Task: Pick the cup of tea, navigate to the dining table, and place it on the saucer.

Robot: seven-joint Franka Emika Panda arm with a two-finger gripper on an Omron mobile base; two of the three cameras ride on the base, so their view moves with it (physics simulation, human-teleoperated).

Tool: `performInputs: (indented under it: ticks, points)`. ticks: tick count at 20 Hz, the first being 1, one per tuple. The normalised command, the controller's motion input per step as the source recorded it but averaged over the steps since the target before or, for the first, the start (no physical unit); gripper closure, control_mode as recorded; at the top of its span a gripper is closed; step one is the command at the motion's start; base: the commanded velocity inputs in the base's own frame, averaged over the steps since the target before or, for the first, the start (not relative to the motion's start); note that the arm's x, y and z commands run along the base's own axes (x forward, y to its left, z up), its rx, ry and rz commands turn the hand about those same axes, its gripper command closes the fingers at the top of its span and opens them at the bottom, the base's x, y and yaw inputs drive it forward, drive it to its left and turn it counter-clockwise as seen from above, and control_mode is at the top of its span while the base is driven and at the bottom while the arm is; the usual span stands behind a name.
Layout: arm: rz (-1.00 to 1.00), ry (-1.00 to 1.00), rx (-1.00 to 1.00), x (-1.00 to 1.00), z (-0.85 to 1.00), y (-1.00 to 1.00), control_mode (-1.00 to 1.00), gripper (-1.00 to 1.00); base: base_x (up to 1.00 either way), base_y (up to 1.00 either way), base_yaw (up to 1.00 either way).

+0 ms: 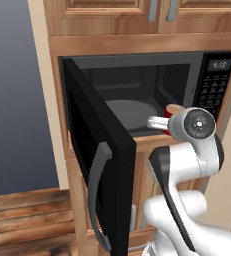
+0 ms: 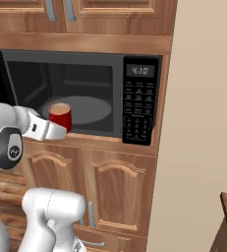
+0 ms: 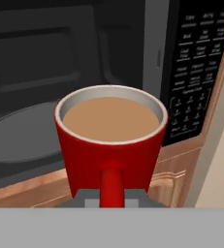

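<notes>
- I see the cup of tea (image 3: 111,140) held upright just in front of the microwave (image 2: 85,93), right at its open mouth, with tan tea up near the pale rim.
- The cup's handle faces my hand camera, and the jaws are closed on the cup at that handle side; the gripper (image 3: 111,197) sits low against the cup's base.
- From the right base view the cup (image 2: 60,116) hangs at the front edge of the microwave's cavity, off its floor, at the end of my white arm (image 2: 34,125).
- From the left base view I catch just a sliver of red cup (image 1: 173,111) past the wrist, by the right side of the microwave's opening.
- Inside the microwave, the grey round turntable (image 2: 83,109) lies behind the cup.
- The microwave's black door (image 1: 94,150) stands swung wide to the left.
- The button panel (image 2: 140,103) lies right of the cup, its display lit.
- Wooden cabinet doors (image 2: 110,194) sit below the microwave.
</notes>
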Motion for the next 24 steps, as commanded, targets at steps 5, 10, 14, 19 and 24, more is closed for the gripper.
performInputs:
  ticks: [5,10,14,19,24]
  points:
    - [0.11,0.07,0.00,-0.64,0.20,-0.26,-1.00,1.00,0.00,0.00,0.00]
    - [0.14,0.01,0.00,-0.64,0.22,-0.22,-1.00,1.00,0.00,0.00,0.00]
    - [0.16,0.00,0.00,-0.63,0.19,-0.16,-1.00,1.00,0.00,0.00,0.00]
    - [0.18,0.00,0.00,-0.45,0.14,-0.04,-1.00,1.00,0.00,0.00,0.00]
    - [0.12,0.00,0.00,-0.08,0.03,0.00,-1.00,1.00,0.00,0.00,0.00]
